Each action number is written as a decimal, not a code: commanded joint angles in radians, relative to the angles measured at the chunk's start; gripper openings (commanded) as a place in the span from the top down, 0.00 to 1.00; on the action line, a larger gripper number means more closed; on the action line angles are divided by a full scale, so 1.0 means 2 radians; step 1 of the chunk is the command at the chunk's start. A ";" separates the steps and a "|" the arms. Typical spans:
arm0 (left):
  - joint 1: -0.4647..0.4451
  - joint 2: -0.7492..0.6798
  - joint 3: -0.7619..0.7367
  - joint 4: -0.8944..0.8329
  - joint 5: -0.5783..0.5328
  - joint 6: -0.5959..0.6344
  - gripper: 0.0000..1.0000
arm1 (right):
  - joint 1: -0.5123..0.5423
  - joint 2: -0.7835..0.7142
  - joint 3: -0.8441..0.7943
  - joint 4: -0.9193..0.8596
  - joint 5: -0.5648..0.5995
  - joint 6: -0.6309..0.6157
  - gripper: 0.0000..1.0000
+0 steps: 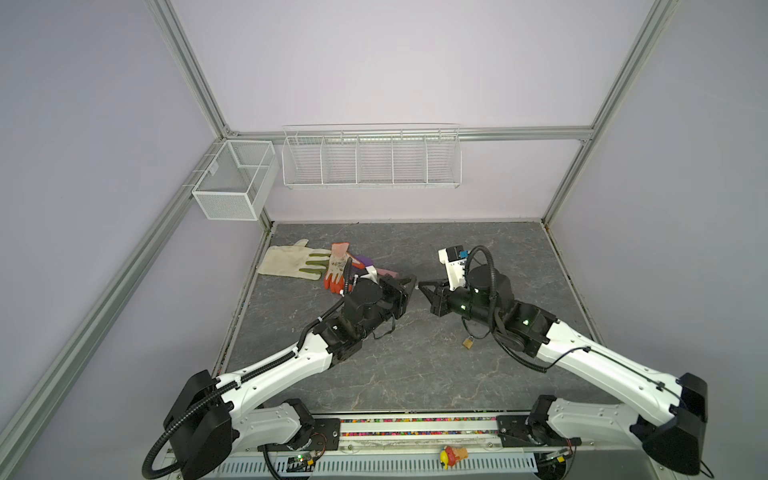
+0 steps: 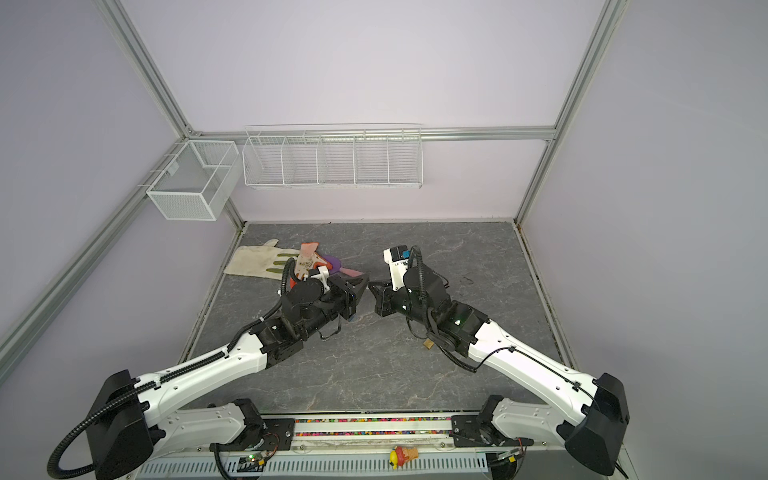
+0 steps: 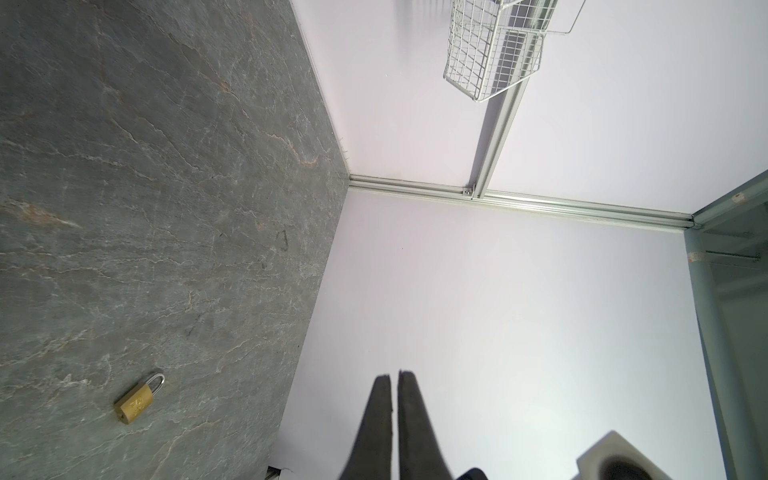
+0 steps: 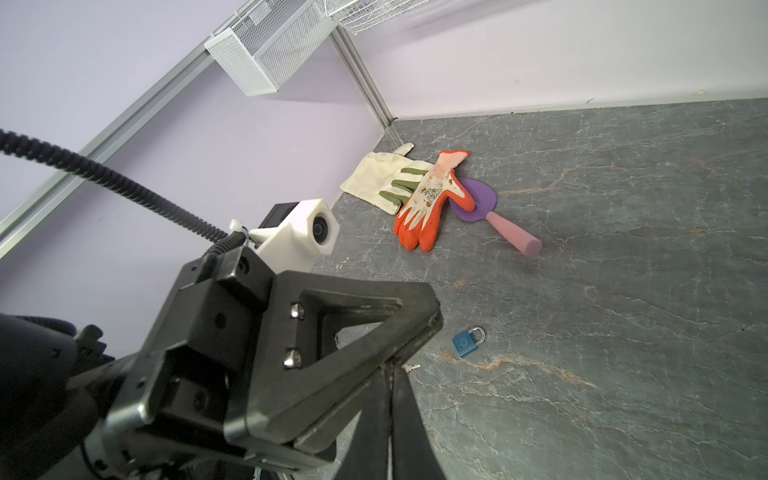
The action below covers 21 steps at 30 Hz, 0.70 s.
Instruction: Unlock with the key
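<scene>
The brass padlock (image 3: 134, 403) is dull yellow metal with a shiny shackle, the blue padlock (image 4: 462, 344) glossy-coated, the surface (image 3: 145, 187) matt veined stone, the cream glove (image 4: 380, 178) soiled cloth.

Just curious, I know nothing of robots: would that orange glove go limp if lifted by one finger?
Probably floppy: the orange glove lies slack, draped across the blade of the purple trowel. Likely light, since it looks like thin fabric. Its rubbery-looking orange coating might grip rather than slip, but that is a guess.

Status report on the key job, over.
Left gripper, right gripper shut, tips meeting. Key pinched at right tips. Brass padlock, blue padlock lie on table, untouched. Nothing blocking.
</scene>
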 commanded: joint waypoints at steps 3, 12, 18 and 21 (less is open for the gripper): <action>0.003 0.010 0.006 0.001 0.005 0.000 1.00 | 0.004 -0.009 -0.005 0.001 0.003 -0.012 0.93; 0.013 0.017 0.024 -0.009 0.015 0.059 1.00 | 0.000 -0.030 0.006 -0.038 0.010 -0.022 0.68; 0.047 0.025 0.044 0.023 0.083 0.236 1.00 | -0.047 -0.065 0.023 -0.086 -0.088 -0.006 0.45; 0.055 0.030 0.064 0.035 0.132 0.348 1.00 | -0.083 -0.059 0.038 -0.088 -0.186 0.016 0.44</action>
